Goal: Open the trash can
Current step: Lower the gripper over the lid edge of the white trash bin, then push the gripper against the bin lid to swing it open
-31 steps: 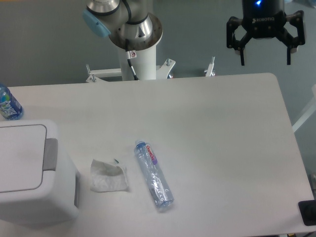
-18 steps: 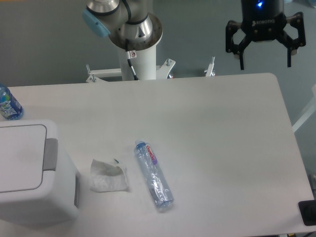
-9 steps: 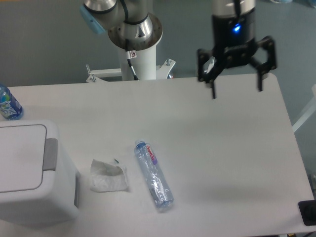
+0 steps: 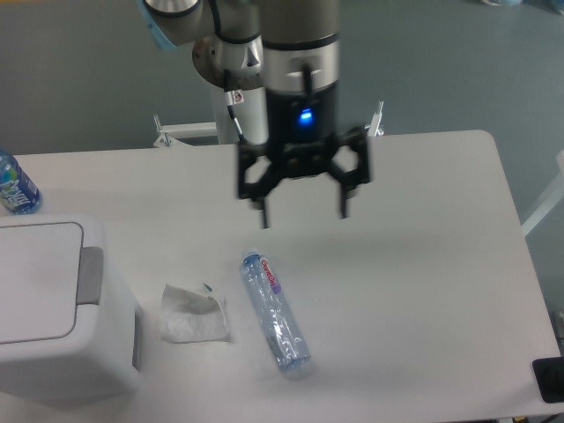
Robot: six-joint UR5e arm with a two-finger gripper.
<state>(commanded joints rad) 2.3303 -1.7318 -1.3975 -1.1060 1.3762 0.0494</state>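
Hovering above the table, the claw [image 4: 303,214] is spread wide — trash can [image 4: 55,308] lid shut.

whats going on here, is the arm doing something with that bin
The gripper hangs open above the table, holding nothing, just beyond the clear plastic bottle lying flat. The white trash can sits at the left edge, lid still shut and its grey button strip untouched. A crumpled tissue lies between bin and bottle.
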